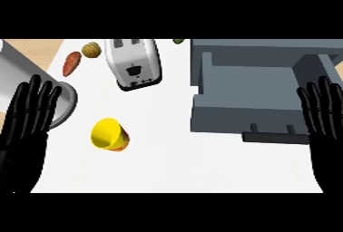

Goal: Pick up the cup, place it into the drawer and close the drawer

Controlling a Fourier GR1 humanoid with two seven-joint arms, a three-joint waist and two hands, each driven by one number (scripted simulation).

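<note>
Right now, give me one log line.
cup: on counter, untouched | drawer: open | left hand: open | right hand: open

Ahead of me a white toaster (pixel 134 63) lies on the white counter (pixel 181 167). To its left are a carrot (pixel 71 64) and a potato (pixel 92 49). A steel pot (pixel 26 77) fills the far left.

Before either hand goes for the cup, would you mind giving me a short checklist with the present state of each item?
1. Cup reachable on the counter, nothing touching it: ok.
2. Cup upright: ok, it stands on its base, with its mouth showing toward the view.
3. Drawer open to receive it: ok.
4. Drawer inside free of other things: ok, as far as it shows.
5. Left hand free, fingers straight: ok.
6. Right hand free, beside the drawer: ok.
</note>
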